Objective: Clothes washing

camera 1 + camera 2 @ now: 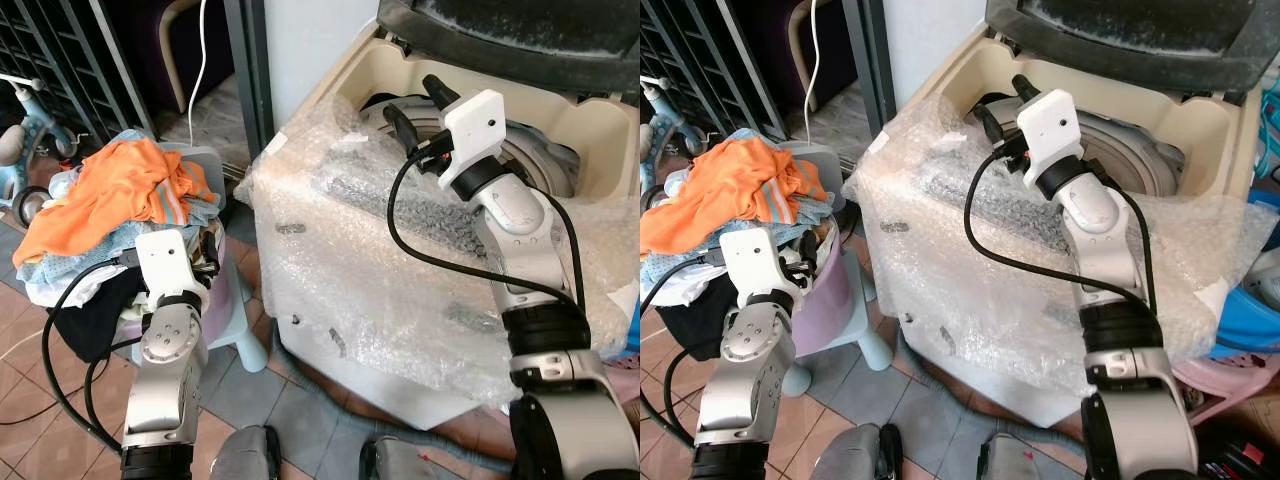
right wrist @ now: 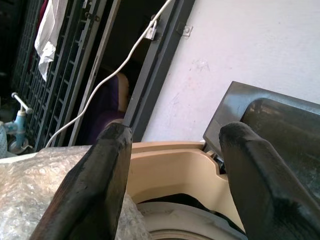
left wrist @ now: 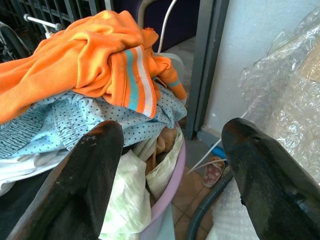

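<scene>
A top-loading washing machine (image 1: 400, 290) wrapped in bubble wrap stands with its dark lid (image 1: 520, 30) raised and the drum opening (image 1: 545, 160) showing. My right gripper (image 1: 415, 105) hovers open over the machine's back left rim, nothing between its fingers. To the left, a lilac laundry basket (image 1: 228, 295) is heaped with clothes. An orange garment (image 1: 120, 185) with striped cuffs lies on top, over a blue dotted cloth (image 3: 75, 120) and white and black pieces. My left gripper (image 3: 170, 135) is open beside the basket's right rim, just short of the heap.
A child's tricycle (image 1: 25, 130) and a metal grille stand at far left. A white cable (image 1: 205, 60) hangs behind the basket. A grey hose (image 3: 207, 202) and a sandal (image 3: 214, 172) lie on the tiled floor between basket and machine. A pink basket (image 1: 1230, 375) sits at right.
</scene>
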You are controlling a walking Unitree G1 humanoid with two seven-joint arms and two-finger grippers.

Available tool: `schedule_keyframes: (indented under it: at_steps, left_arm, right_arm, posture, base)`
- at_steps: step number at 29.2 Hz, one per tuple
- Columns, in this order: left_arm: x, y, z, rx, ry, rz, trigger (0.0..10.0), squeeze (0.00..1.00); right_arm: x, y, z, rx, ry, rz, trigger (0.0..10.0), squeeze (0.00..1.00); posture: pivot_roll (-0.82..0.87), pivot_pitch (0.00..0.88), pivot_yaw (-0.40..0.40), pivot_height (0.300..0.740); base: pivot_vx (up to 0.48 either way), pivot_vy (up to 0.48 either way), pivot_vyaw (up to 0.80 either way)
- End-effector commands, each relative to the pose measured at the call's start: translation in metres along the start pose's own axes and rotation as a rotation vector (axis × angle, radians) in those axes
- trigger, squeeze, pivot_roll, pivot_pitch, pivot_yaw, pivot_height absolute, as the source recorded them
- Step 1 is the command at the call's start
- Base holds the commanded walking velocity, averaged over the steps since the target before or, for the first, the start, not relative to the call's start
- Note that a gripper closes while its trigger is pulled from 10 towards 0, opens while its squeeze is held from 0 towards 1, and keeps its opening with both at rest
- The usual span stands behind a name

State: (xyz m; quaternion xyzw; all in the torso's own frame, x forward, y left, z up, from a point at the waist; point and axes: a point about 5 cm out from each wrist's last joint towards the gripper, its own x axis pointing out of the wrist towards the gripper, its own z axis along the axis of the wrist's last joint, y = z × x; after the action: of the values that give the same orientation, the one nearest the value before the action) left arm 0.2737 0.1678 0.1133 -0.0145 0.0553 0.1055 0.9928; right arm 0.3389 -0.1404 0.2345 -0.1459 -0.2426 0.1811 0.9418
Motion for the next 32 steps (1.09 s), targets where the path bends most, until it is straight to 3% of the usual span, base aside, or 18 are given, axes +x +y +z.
schedule_keyframes:
  at_steps: [1,6,7,15,24,32]
  left_arm:
    - [-0.001,0.002,0.003,0.018,-0.012,-0.007,10.0,0.0]
    - [-0.003,0.004,-0.003,0.012,0.02,0.004,10.0,0.0]
    - [-0.003,0.003,-0.004,0.012,0.023,-0.001,10.0,0.0]
    - [-0.001,-0.006,-0.007,0.003,0.026,-0.021,10.0,0.0]
    - [0.0,-0.008,-0.005,0.001,0.021,-0.018,10.0,0.0]
    - [0.0,-0.009,-0.007,0.006,0.02,-0.008,10.0,0.0]
  right_arm:
    - [-0.006,0.006,0.003,0.013,0.004,-0.056,10.0,1.0]
    - [-0.014,0.014,0.003,0.017,0.03,-0.114,10.0,1.0]
    - [-0.016,0.016,0.004,0.014,0.038,-0.117,10.0,0.0]
    - [-0.019,0.013,0.007,0.046,0.062,-0.179,10.0,0.0]
    - [-0.017,0.024,0.01,0.05,0.066,-0.129,10.0,0.0]
    - [-0.022,0.032,0.004,0.08,0.103,-0.089,10.0,0.0]
  posture:
    - [-0.01,0.138,0.033,0.74]
    - [-0.02,0.131,0.035,0.74]
    - [-0.02,0.124,0.036,0.74]
    - [-0.03,0.105,0.024,0.74]
    - [-0.03,0.122,0.012,0.74]
    - [-0.03,0.125,0.012,0.74]
  base:
    - [0.0,0.0,0.47]
    - [0.0,0.48,0.0]
    - [0.0,0.48,0.0]
    - [0.0,0.48,0.0]
    - [0.0,0.48,0.0]
    - [0.0,0.46,0.8]
